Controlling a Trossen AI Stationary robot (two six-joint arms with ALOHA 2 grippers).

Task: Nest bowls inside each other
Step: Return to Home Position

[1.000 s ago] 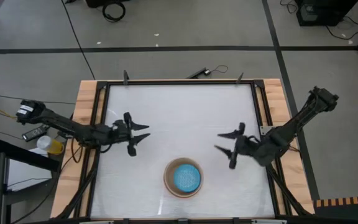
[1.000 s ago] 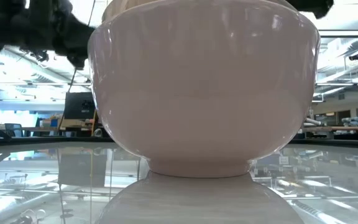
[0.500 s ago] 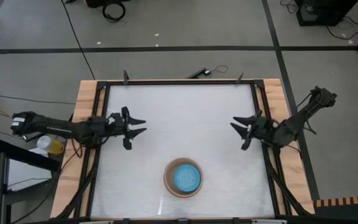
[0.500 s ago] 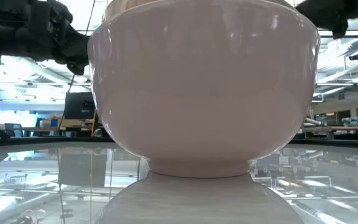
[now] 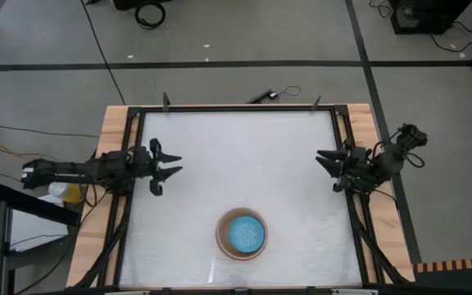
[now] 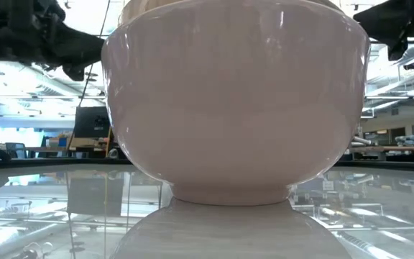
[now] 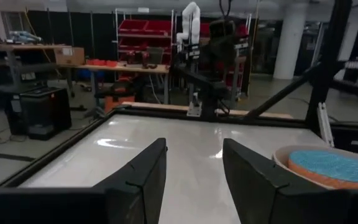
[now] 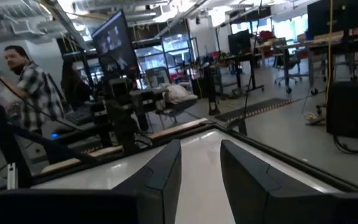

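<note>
The bowls [image 5: 241,234] stand nested near the table's front edge. The bright blue one [image 7: 339,165] is innermost, with an orange rim around it and the cream-white one [image 6: 236,108] outermost. The cream-white bowl rests on its foot ring and fills the low view. My left gripper [image 5: 174,164] hangs open over the table's left side, pointing level toward the right, with nothing between its fingers [image 7: 143,180]. My right gripper [image 5: 328,170] hangs open at the table's right edge, pointing left, also with nothing between its fingers [image 8: 164,174].
A black frame [image 5: 234,109] runs around the white table top, with wooden boards outside it. Beyond the table are workshop benches, red shelves [image 7: 143,34] and a person [image 8: 23,74] at a monitor. Bare table lies between the two grippers and behind the bowls.
Both grippers have drawn back from the middle of the table. The left went toward the left edge. The right went toward the right edge and a little toward the far side, and its fingers now stand closer together. The nested bowls have not moved.
</note>
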